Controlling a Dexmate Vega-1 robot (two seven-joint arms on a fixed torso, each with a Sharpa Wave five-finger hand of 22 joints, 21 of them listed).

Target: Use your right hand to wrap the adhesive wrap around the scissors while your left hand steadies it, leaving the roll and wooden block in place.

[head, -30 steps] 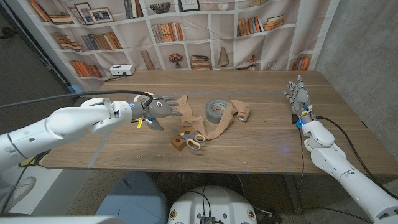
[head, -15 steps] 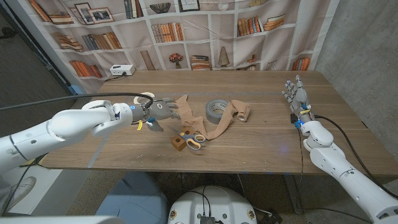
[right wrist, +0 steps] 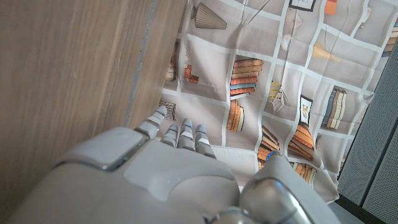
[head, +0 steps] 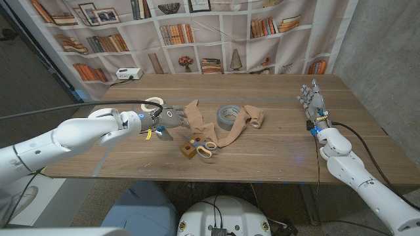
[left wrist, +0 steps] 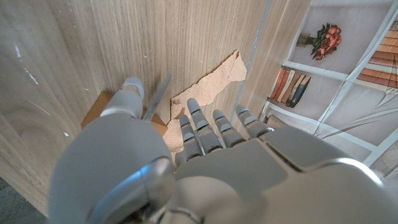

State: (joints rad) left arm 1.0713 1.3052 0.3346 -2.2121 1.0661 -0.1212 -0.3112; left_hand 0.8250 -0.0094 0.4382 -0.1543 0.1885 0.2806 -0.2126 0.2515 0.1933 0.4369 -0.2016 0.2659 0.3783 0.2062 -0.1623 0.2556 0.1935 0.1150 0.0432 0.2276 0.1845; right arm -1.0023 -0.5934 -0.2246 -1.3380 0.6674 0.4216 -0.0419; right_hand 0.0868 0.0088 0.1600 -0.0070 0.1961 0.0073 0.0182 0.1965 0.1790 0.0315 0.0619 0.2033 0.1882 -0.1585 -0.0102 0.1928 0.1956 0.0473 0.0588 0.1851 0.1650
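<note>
The scissors [head: 205, 146] with orange and grey handles lie near the table's front, beside a small wooden block [head: 189, 151]. A tan adhesive wrap strip [head: 226, 134] runs from its loose end [head: 193, 110] past the scissors to its roll [head: 254, 118]. My left hand [head: 171, 117] reaches over the loose end with fingers stretched out; whether they touch it I cannot tell. In the left wrist view its fingertips [left wrist: 200, 118] point at the tan wrap [left wrist: 208, 90], with a scissor blade [left wrist: 159, 96] and the block [left wrist: 99, 109] alongside. My right hand [head: 313, 98] stands upright and open at the table's right side, holding nothing.
A grey tape roll [head: 228, 115] sits behind the wrap strip at mid-table. A white ring [head: 152, 103] lies just behind my left hand. A white box [head: 128, 74] stands at the back left. The bookshelf curtain [head: 216, 33] hangs behind the table.
My left hand has slid a little down and toward the table's front, its fingers closing slightly. The right hand has stayed put.
</note>
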